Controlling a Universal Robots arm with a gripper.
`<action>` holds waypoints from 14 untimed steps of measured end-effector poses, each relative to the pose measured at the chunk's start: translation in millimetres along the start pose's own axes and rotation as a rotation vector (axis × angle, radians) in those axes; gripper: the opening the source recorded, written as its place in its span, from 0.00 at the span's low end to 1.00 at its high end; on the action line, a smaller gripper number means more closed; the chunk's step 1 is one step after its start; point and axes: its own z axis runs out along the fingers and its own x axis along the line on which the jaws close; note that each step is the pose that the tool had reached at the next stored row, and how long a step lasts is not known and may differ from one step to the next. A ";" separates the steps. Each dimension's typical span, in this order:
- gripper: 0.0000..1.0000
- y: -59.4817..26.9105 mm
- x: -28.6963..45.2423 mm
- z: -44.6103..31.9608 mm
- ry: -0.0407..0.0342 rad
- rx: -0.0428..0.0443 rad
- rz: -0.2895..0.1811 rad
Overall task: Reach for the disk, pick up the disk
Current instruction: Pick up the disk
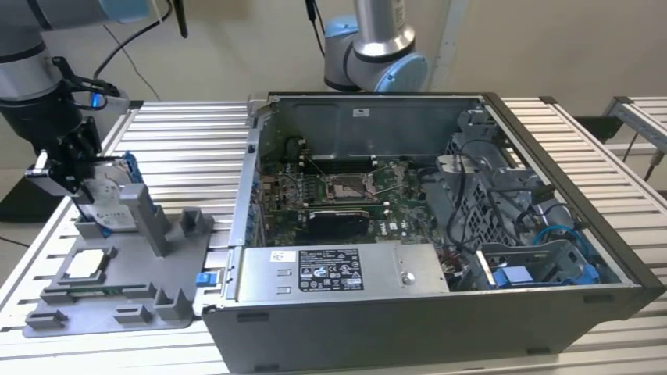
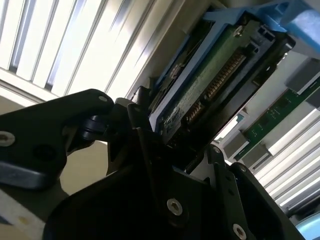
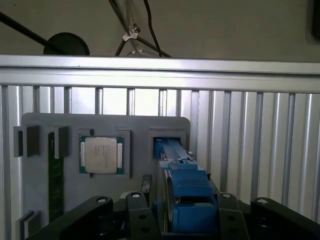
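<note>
The end effector [image 1: 65, 168] is closed on the disk [image 1: 105, 195], its black fingers [image 3: 144, 216] pressed against both sides of the blue bracket in both wrist views. The disk stands on edge in a slot of the grey fixture tray [image 1: 136, 273], beside a square silver chip [image 3: 101, 155]. The tray lies on the slatted metal table [image 1: 177, 141], at the exterior view's left of an open computer case [image 1: 417, 328].

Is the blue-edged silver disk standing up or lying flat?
Standing on edge: the blue-framed silver metal disk sits upright in the grey plastic holder's slot.
</note>
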 end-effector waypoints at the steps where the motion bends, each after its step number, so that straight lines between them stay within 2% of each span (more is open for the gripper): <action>1: 1.00 0.0 0.0 0.0 0.0000 -0.0001 0.000; 2: 1.00 0.0 0.0 0.0 0.0000 -0.0001 0.000; 3: 0.00 0.0 0.0 -0.1 0.0000 -0.0001 0.000; 14: 0.00 0.0 0.0 -1.0 0.0000 0.0001 0.000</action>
